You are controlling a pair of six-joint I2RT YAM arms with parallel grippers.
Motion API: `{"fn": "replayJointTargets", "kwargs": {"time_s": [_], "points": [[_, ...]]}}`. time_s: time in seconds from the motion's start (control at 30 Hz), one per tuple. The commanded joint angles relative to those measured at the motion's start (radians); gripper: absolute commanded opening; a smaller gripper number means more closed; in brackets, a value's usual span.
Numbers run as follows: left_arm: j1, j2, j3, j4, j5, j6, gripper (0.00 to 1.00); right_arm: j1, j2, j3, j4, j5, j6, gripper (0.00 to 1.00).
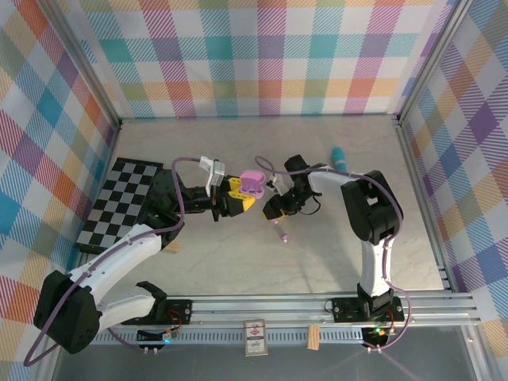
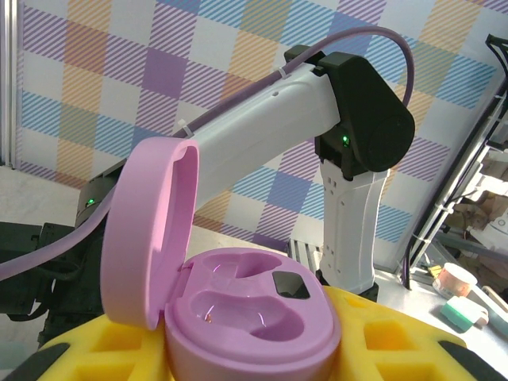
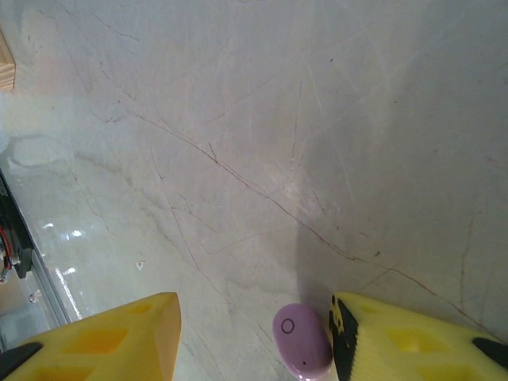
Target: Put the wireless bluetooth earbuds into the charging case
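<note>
Within right tool, earbud (circle-marked, maybe touching); left tool grips case.

Charging case: pink plastic, smooth, glossy, light glints in wells.
Earbud: pink-purple plastic, smooth, soft sheen.
Right gripper fingers: yellow plastic, matt.
Right arm: white shell glossy plastic, black joint matt.
Surface: marble-look, smooth, fine veins, faint reflections.
Walls: checked, cloth-like, matt.
Frame rail: brushed metal.
</note>
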Motion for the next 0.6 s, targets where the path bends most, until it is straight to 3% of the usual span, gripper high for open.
{"fn": "replayJointTargets", "kwargs": {"time_s": [0.0, 0.2, 0.57], "points": [[0.006, -0.017, 0.007, 0.019, 0.026, 0.015, 0.30, 0.009, -0.005, -0.008, -0.038, 0.025, -0.027, 0.53], [0.006, -0.021, 0.009, 0.006, 0.024, 0.020, 0.30, 0.010, 0.011, 0.015, -0.048, 0.067, -0.068, 0.49], [0.006, -0.026, 0.010, -0.007, 0.017, 0.025, 0.30, 0.013, 0.011, 0.020, -0.038, 0.133, -0.048, 0.28]]}}
